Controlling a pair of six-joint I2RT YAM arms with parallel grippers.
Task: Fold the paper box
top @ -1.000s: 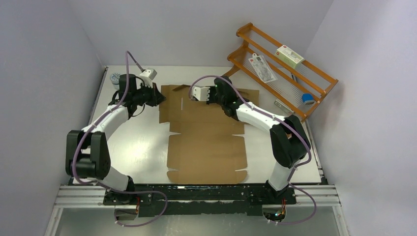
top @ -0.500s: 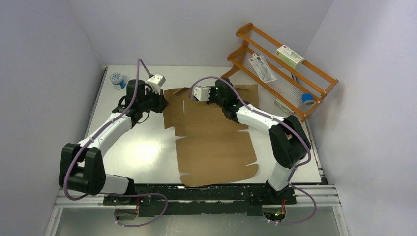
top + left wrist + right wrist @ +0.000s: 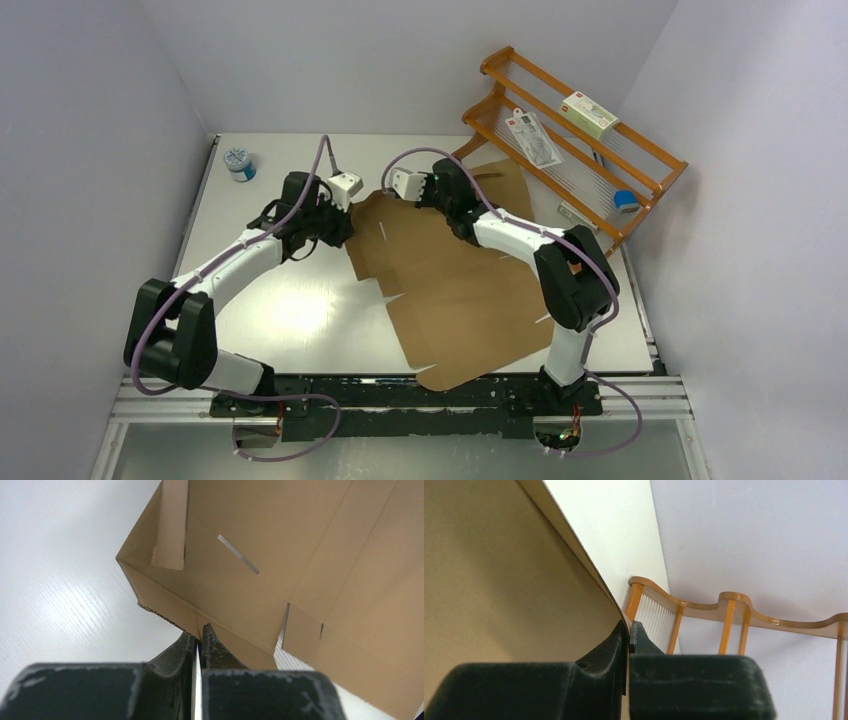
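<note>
The paper box point(image 3: 460, 280) is a flat brown die-cut cardboard sheet lying askew on the white table point(image 3: 280, 310), its near corner reaching over the front rail. My left gripper point(image 3: 343, 228) is shut on the sheet's raised left flap. In the left wrist view the fingertips point(image 3: 200, 636) pinch the corrugated edge of the paper box point(image 3: 300, 540), and a small tab stands up at its corner. My right gripper point(image 3: 437, 183) is shut on the far edge. In the right wrist view the tips point(image 3: 629, 630) clamp the curved rim of the paper box point(image 3: 499, 570).
An orange wooden rack point(image 3: 575, 140) leans at the back right, close to the sheet's far corner, holding a white carton point(image 3: 588, 113), a plastic packet point(image 3: 535, 137) and a blue item point(image 3: 626, 199). A small round tub point(image 3: 239, 162) stands at the back left.
Both grippers have stayed shut on the sheet and turned it: its near end has swung to the right and over the front rail. The left gripper has moved right and nearer.
</note>
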